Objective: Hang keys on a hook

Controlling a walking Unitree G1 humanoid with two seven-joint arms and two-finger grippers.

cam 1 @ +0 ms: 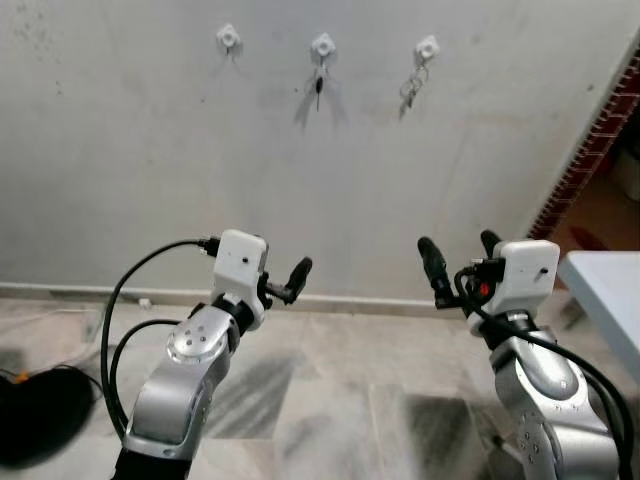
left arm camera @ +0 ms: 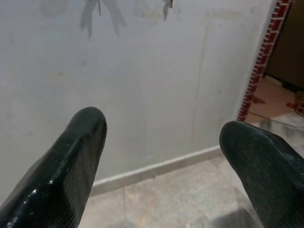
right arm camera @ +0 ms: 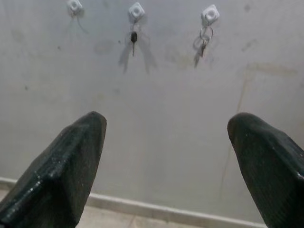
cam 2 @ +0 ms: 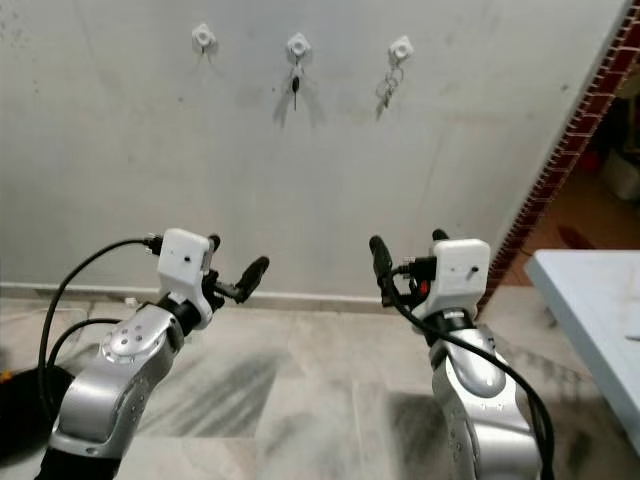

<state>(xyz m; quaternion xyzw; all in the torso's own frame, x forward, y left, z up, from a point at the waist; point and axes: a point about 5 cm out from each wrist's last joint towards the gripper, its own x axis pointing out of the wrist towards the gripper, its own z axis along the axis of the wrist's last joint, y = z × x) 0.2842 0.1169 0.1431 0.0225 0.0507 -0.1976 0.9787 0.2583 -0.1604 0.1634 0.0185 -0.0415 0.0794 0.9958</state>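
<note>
Three wall hooks (cam 1: 323, 45) sit high above both spread, empty grippers. Keys (right arm camera: 203, 42) hang vertically on the rightmost, nearer the right gripper (cam 1: 460, 262) than the left gripper (cam 1: 290, 280).

Both silver arms raised, forearms angled toward 12 o'clock. Left gripper (cam 1: 296, 280) at 9 o'clock, fingers spread, empty. Right gripper (cam 1: 460, 258) at 3 o'clock, fingers spread wide, empty.
</note>
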